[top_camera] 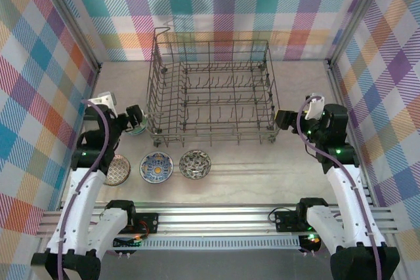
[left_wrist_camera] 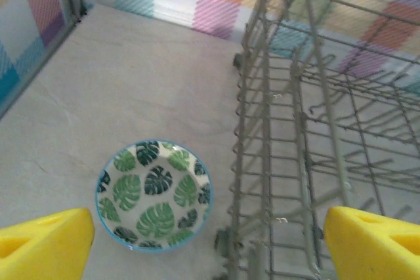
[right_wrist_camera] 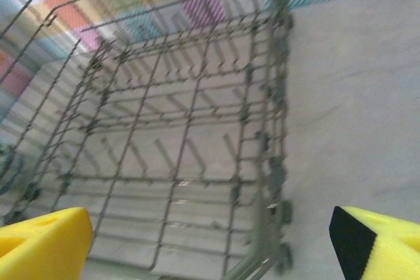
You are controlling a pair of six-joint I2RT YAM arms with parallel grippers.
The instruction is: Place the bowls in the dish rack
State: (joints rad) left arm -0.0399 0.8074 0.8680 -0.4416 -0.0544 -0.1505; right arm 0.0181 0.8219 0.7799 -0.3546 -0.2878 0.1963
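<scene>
Bowls query, Operator: How many of the small painted ceramic bowls sit in the large square grey wire dish rack (top_camera: 211, 93)?

Technician: None. The rack stands at the far centre of the beige table (top_camera: 262, 168), and its tines are bare. Four bowls are visible, all on the table. The green leaf-patterned bowl (left_wrist_camera: 153, 195), blue-rimmed, lies just left of the rack's near-left corner. Three more form a row nearer the arm bases. The tan-brown patterned bowl (top_camera: 119, 170) is on the left, partly under the left arm. The blue-white patterned bowl (top_camera: 157, 166) is in the middle, and the grey patterned bowl (top_camera: 195, 164) is on the right.

Operator: Gripper condition?

Technician: The left gripper (top_camera: 134, 120) hovers above the green bowl with its yellow fingers (left_wrist_camera: 42, 244) spread wide, grasping nothing. The right gripper (top_camera: 283, 120) is just beside the rack's right wall, its fingers (right_wrist_camera: 380, 240) likewise released and empty.

Operator: Progress?

Technician: Judged at the start, since no bowl is lifted or loaded. All four visible bowls are left to load. The green one appears the likely first pick, given the left gripper's position.
</scene>
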